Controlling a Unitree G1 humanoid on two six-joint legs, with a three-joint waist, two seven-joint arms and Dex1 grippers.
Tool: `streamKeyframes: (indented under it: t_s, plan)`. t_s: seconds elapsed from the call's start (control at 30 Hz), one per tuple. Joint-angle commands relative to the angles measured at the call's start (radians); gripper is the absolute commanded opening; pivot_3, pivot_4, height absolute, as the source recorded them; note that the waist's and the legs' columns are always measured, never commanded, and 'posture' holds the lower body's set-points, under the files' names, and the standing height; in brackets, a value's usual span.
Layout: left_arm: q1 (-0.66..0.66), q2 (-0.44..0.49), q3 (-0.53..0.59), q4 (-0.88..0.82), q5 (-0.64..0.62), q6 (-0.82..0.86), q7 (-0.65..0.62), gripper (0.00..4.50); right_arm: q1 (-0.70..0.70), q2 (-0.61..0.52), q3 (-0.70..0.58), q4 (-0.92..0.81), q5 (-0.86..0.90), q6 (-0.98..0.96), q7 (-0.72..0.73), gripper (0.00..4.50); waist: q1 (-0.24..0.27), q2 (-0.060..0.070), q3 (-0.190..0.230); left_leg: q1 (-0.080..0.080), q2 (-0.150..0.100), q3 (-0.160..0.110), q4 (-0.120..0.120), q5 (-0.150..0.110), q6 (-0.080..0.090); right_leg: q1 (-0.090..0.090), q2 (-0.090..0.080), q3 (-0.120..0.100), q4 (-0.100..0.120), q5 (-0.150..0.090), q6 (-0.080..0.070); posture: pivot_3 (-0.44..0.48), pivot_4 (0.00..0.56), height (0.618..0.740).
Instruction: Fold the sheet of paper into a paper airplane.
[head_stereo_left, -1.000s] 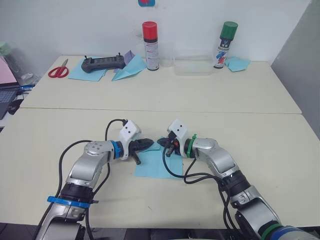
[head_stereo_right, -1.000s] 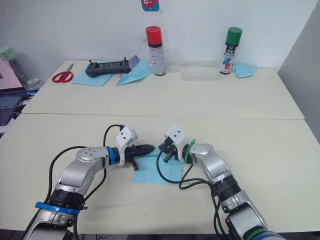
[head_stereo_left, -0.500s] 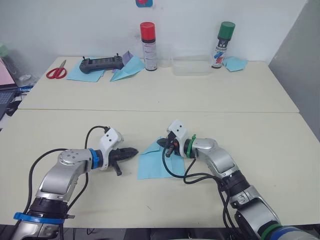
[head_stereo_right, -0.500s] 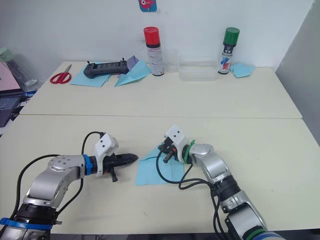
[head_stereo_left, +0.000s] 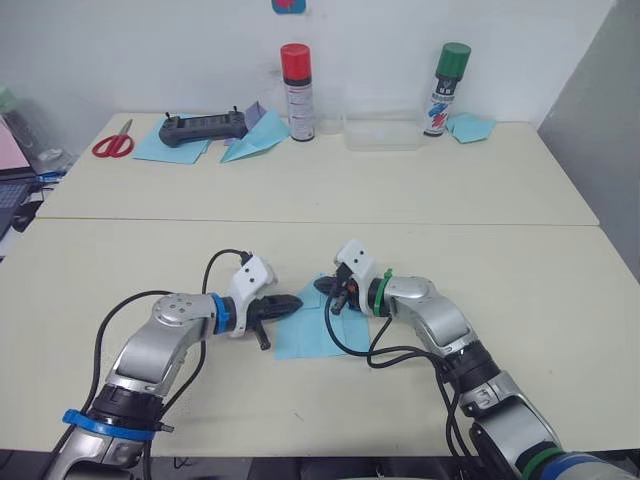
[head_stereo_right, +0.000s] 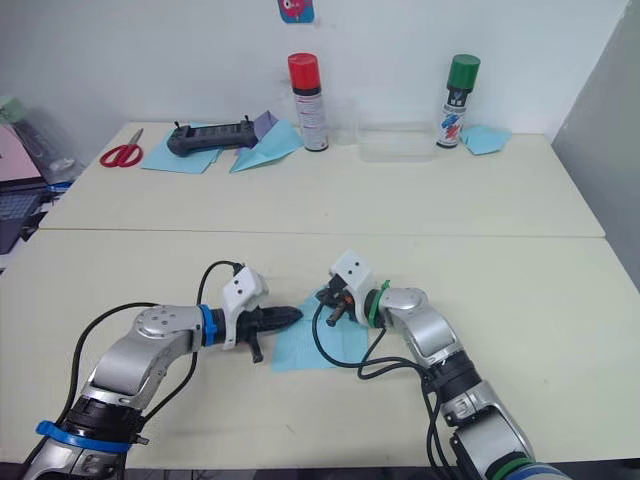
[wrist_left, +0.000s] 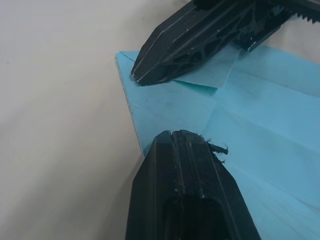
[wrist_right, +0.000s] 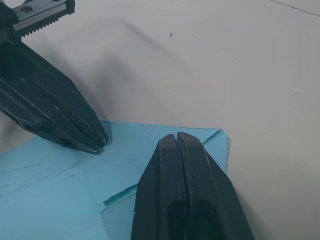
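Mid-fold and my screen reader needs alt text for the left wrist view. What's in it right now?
The left claw, fingers shut together, points onto the left edge of the light-blue sheet of paper lying on the beige table. Opposite it, the right claw, also shut, presses its tip on the sheet's far corner, beside a small folded-over flap.

We see bright, even overhead light, soft shadows on the tabletop (head_stereo_left: 480, 190); wrist views slightly blurred up close.

Two head cameras look forward and down over a cream table (head_stereo_left: 300, 195).
Wrist cameras sit close, facing each other across the thin light-blue paper sheet (wrist_left: 280, 120).
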Motion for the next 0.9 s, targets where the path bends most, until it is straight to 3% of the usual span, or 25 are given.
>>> streamKeyframes:
  t_s: [0.03,0.3,0.43,0.7,0.9]
  plan:
    - [0.004,-0.013,-0.035,0.032,0.031,-0.023,-0.007,0.02,0.011,0.010,-0.011,0.001,0.017,0.000,0.009,0.00,0.000,0.000,0.000,0.000,0.000,0.000,0.000,0.000,0.000,0.000,0.000,0.000,0.000,0.000,0.000,0.000,0.150,0.740]
    - [0.003,-0.014,-0.035,0.047,0.040,-0.036,-0.019,0.02,0.015,0.074,-0.030,-0.033,0.073,0.009,0.015,0.00,0.002,0.000,0.000,0.000,0.000,0.000,0.000,0.000,0.000,0.000,0.000,0.000,0.000,0.000,0.000,0.000,0.150,0.740]
    - [-0.021,-0.024,-0.027,0.067,0.040,-0.031,-0.010,0.02,0.018,0.051,0.038,0.041,-0.031,0.009,-0.039,0.00,0.004,0.000,0.000,0.000,0.000,0.000,0.000,0.000,0.000,0.000,0.000,0.000,0.000,0.000,0.000,0.000,0.150,0.740]
    - [-0.020,-0.023,-0.025,0.070,0.045,-0.034,-0.011,0.02,0.014,0.004,-0.051,0.077,-0.052,0.008,-0.156,0.00,0.005,0.000,0.000,0.002,0.000,0.000,0.001,0.000,0.000,0.003,0.000,0.000,0.000,0.000,0.000,0.000,0.150,0.740]
    - [-0.032,-0.030,-0.031,0.084,0.049,-0.041,-0.012,0.02,0.026,-0.043,-0.072,0.069,-0.040,-0.006,-0.167,0.00,0.011,0.000,0.000,0.002,-0.001,0.000,0.001,0.000,0.000,0.003,0.000,0.000,0.000,0.000,0.000,0.000,0.150,0.740]
